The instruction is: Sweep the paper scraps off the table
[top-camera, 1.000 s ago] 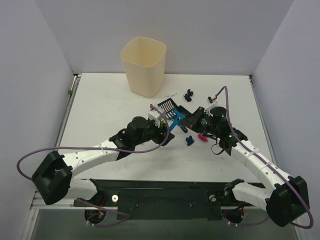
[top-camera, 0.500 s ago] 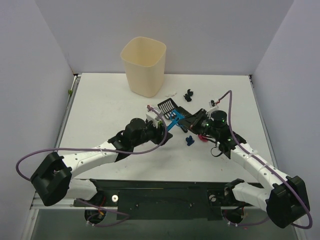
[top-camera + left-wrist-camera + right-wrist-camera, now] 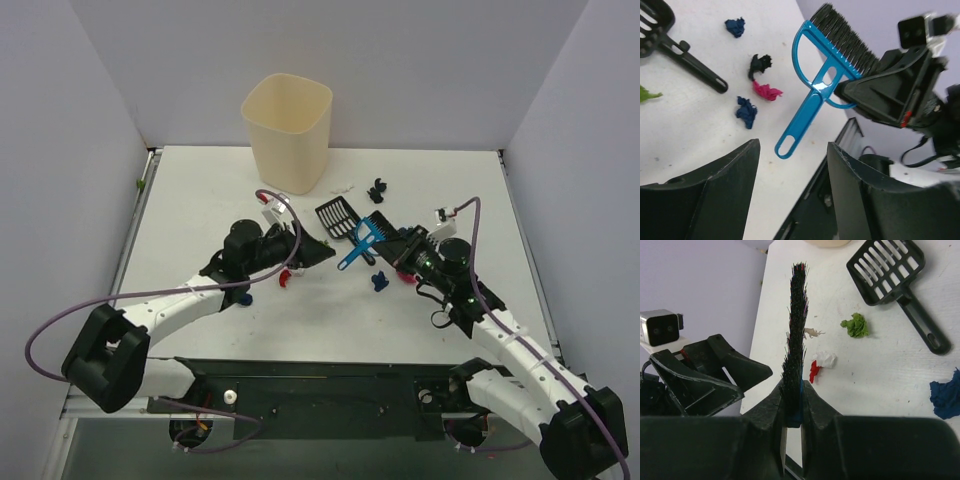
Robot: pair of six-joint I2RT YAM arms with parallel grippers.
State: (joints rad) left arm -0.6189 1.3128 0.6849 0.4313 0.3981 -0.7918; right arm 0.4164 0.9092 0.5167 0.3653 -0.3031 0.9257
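Right fingers (image 3: 765, 412) pinch the brush (image 3: 796, 325) — left wrist shows its handle (image 3: 801, 119).

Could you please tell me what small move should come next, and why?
I'd probably bring the left gripper to the handle of the brush and close on it. The right gripper is shut on the brush, while the left is open and empty, and the scoop lies ungripped on the table near the paper scraps.

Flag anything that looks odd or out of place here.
The right gripper clamps the blue brush at its bristle head, handle sticking out free. The black scoop lies unheld on the table; the left gripper is open and empty.
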